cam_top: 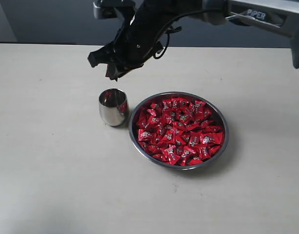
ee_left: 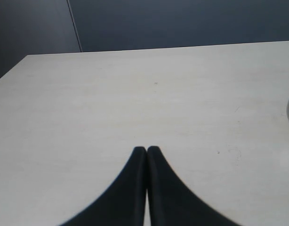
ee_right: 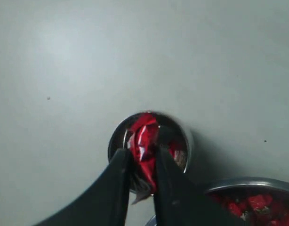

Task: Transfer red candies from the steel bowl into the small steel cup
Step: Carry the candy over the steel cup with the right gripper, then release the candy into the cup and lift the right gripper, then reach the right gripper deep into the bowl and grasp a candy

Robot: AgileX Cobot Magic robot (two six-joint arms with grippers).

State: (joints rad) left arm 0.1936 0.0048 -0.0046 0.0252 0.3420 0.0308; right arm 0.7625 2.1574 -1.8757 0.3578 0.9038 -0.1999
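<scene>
The wide steel bowl sits right of centre, heaped with red candies. Touching its left rim stands the small steel cup. My right gripper reaches across and hangs above the cup, shut on one red candy. In the right wrist view the cup lies directly beneath that candy, and the bowl's rim shows at the corner. My left gripper is shut with nothing in it, high over bare table; it is out of the exterior view.
The pale table spreads all round the bowl and cup. A dark wall runs behind its far edge. The right arm crosses overhead from the upper right.
</scene>
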